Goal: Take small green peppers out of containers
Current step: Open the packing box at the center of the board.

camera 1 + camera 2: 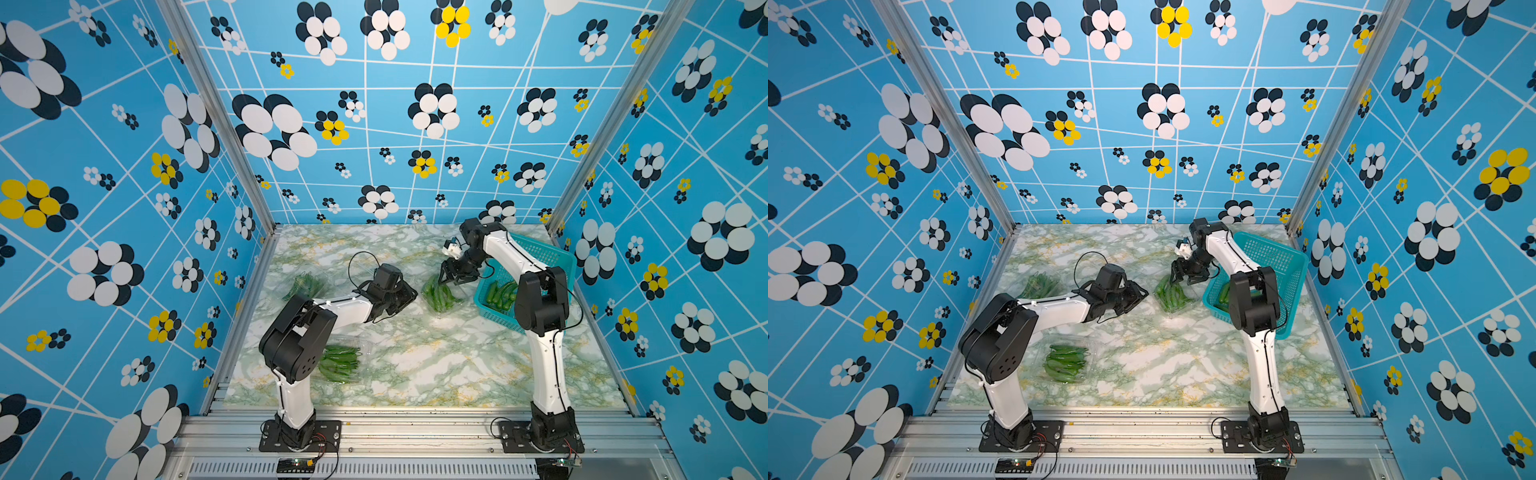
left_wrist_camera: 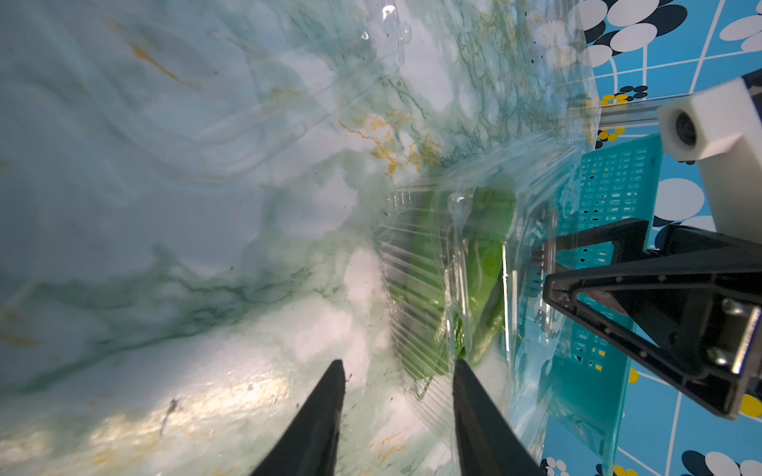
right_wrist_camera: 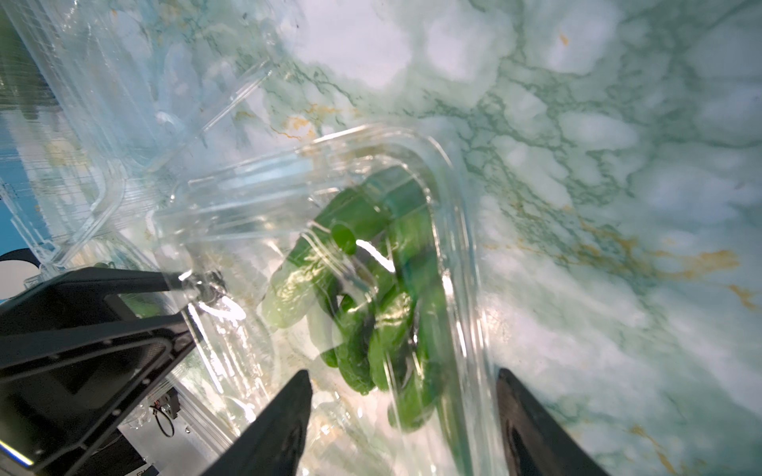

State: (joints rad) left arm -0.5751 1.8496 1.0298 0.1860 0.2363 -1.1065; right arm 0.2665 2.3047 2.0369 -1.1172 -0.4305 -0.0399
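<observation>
Your table: three boxes of peppers and one basket.
On the table, the middle box sits just left of the basket, which holds loose peppers; the far box lies back left, the near box front left.

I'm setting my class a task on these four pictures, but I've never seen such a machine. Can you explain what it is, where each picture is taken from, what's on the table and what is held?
It is a robot with two arms, the left arm and the right arm, bolted beside a marble table. Two pictures look down from above, side by side; two come from cameras on the wrists. On the table are small green peppers in clear boxes: a middle box, a near box and a far box, plus a teal basket with loose peppers. The left end effector and right end effector are open at the middle box; neither visibly grips anything.
</observation>
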